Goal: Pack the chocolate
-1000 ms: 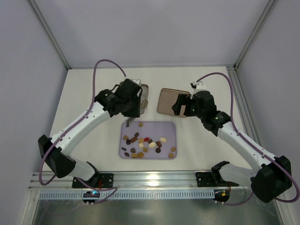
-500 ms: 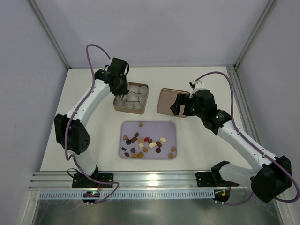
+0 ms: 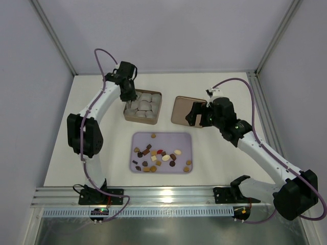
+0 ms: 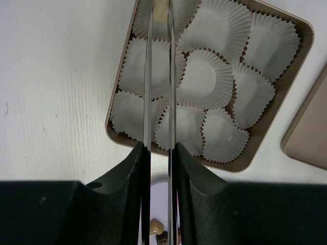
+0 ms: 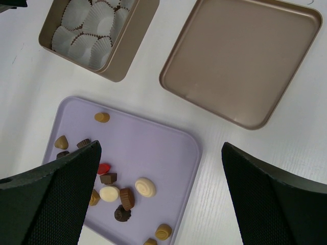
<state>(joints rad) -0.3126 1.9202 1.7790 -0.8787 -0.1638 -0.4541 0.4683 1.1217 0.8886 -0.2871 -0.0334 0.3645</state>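
The chocolate [image 3: 158,155] lies as several small brown, caramel and cream pieces [image 5: 144,187] plus one red piece [image 5: 104,168] on a lilac tray [image 3: 180,139]. My left gripper [image 3: 132,104] hangs over the left side of the brown square tin [image 3: 142,119]. Its thin metal blades [image 4: 147,76] stand almost together. A small caramel-coloured piece [image 4: 160,6] seems pinched between their tips, above a white paper cup [image 4: 207,81]. My right gripper [image 3: 196,115] is open and holds nothing; in the top view it [image 5: 163,196] hovers above the tin's lid.
The tin's flat lid [image 3: 182,110] lies upside down to the right of the tin, partly under my right gripper. Several pleated paper cups [image 5: 97,20] fill the tin. Pale walls with metal posts enclose the table on three sides.
My left arm swung from the tray's upper left corner back to the tin and now hangs over its left cups. The right arm has not moved.
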